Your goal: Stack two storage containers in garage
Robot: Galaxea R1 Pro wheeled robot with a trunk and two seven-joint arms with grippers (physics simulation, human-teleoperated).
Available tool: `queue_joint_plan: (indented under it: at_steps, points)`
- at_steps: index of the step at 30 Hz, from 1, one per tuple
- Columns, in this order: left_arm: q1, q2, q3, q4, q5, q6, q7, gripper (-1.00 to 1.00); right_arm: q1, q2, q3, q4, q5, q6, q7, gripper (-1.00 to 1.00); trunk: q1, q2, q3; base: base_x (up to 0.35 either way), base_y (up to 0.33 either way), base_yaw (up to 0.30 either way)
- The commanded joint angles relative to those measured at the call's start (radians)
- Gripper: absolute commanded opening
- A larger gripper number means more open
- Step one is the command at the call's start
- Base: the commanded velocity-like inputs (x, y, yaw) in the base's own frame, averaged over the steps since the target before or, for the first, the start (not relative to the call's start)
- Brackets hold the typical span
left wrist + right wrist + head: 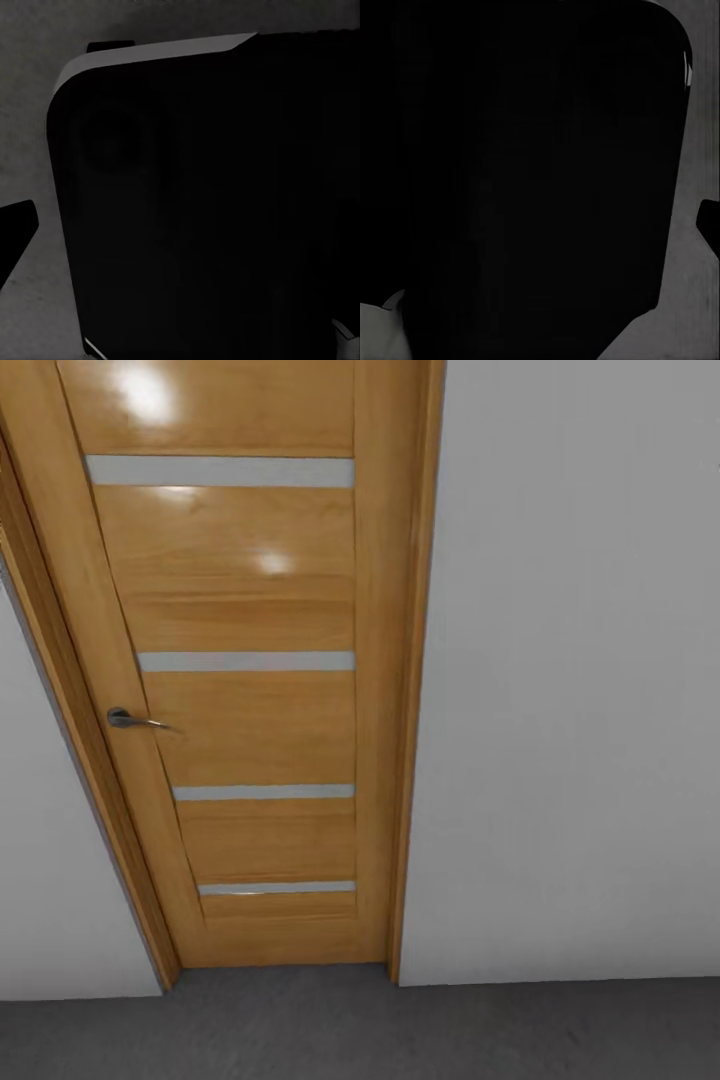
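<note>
The two storage containers are out of view, and so is the living room. In the head view I face a wooden door (250, 710) with glass strips, shut, set in a pale grey wall (570, 710) of the garage. A strip of the dark grey concrete floor (400, 1030) runs along the bottom. In the left wrist view a large dark rounded body (210, 210) hangs over the speckled floor (30, 112). The right wrist view has a similar dark body (525, 172) over the floor (701, 135).
The door has a metal lever handle (125, 717) on its left side and a wooden frame (408, 760). More pale wall (50, 860) stands left of the frame. The wall meets the floor close in front of me.
</note>
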Motion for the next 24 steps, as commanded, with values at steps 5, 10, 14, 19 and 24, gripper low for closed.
queue_joint_plan:
  at_steps: [5,10,14,19,24]
  points:
    - [-0.001,0.0,-0.004,0.001,0.0,-0.004,-0.002,1.0,0.0,0.0,-0.001,0.0,0.0,0.0,0.0,1.0,0.0,-0.001,-0.003,0.105,-0.144,0.107]
    - [-0.001,0.0,-0.004,0.001,0.001,-0.004,-0.002,1.0,0.0,0.001,-0.001,0.001,0.0,0.0,0.0,1.0,0.0,-0.001,-0.003,0.16,-0.166,0.027]
    - [-0.001,0.0,-0.004,0.001,0.001,-0.004,-0.002,1.0,0.0,0.001,-0.001,0.001,0.0,0.0,0.0,1.0,0.0,-0.001,-0.003,0.171,-0.067,0.007]
    - [-0.001,0.0,-0.004,0.001,0.0,-0.004,-0.002,1.0,0.0,0.002,0.0,0.002,0.0,0.0,0.0,1.0,0.0,-0.001,-0.002,0.196,-0.024,0.039]
    - [-0.001,0.0,-0.004,0.001,0.0,-0.004,-0.002,1.0,0.0,0.006,0.0,0.002,0.0,0.0,0.0,1.0,0.0,-0.001,0.001,0.273,-0.004,0.06]
